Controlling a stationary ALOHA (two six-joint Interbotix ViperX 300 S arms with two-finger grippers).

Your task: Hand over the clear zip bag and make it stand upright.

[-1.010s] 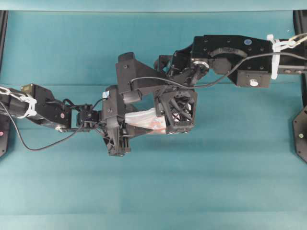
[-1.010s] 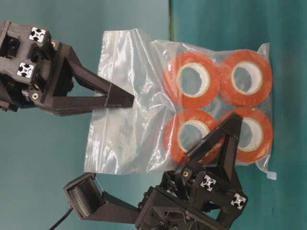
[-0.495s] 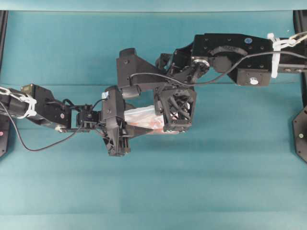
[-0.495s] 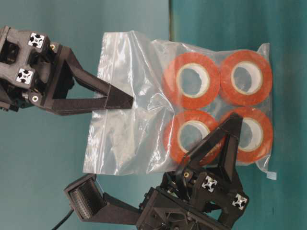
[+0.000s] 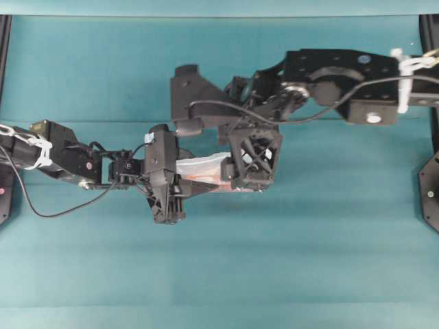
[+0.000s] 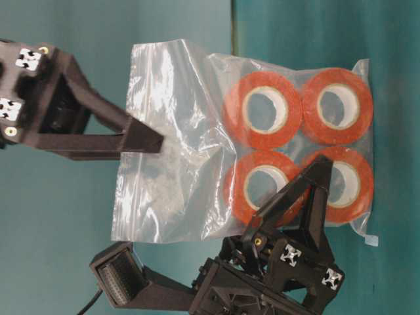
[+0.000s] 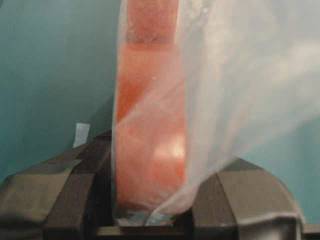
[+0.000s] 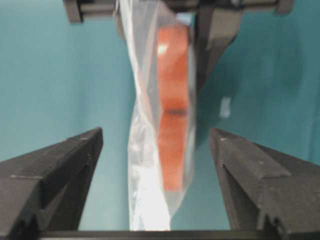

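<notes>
One teal table (image 5: 309, 260), clear zip bag (image 6: 197, 138) held above it

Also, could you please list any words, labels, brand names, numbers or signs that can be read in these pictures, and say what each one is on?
None: no readable text appears in any view.
The clear zip bag and its orange rolls show no print.
The small black-and-white squares on the arm hardware are patterned markers, not letters.
The white scrap in the left wrist view is blank.
</notes>
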